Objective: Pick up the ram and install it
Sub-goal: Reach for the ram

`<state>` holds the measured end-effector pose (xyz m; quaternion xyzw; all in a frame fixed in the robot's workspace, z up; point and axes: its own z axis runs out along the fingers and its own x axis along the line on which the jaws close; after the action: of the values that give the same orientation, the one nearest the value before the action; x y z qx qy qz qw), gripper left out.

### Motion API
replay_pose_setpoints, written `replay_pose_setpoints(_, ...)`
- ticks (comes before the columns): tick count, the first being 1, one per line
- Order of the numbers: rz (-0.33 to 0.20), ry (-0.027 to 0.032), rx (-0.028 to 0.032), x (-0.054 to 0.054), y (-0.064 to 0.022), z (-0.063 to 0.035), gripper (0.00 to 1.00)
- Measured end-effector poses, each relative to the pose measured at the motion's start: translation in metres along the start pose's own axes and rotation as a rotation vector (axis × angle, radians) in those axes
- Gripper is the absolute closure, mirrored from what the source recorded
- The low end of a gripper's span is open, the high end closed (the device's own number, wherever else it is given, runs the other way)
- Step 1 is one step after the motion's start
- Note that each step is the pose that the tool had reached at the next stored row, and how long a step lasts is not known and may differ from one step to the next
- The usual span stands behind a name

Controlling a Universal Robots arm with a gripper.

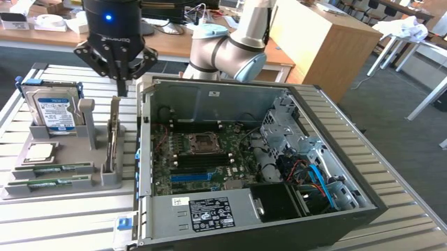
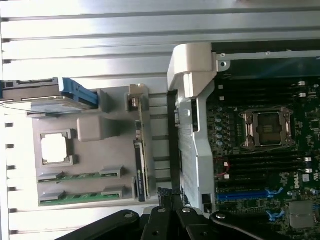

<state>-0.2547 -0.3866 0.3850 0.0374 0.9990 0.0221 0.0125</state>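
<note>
The claw (image 1: 121, 86) hangs clenched on nothing, above the gap between the grey holder (image 1: 68, 142) and the open computer case (image 1: 209, 99). Right under it a thin board (image 1: 114, 128) stands on edge in the holder; it may be an expansion card, hard to tell from here. The ram (image 1: 56, 169) stands on its long edge in the holder's front slots, 2 green sticks side by side, well below the claw. The hard drive (image 1: 52, 107) stands upright behind them.
</note>
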Motion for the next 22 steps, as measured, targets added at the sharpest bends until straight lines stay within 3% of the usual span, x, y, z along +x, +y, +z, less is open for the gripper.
replay_pose_setpoints(18,0.000,0.0000,0.0000,0.041,-0.0012,0.0025,0.90)
replay_pose_setpoints(22,0.000,0.0000,0.0000,0.044,-0.0013,0.0028,0.90)
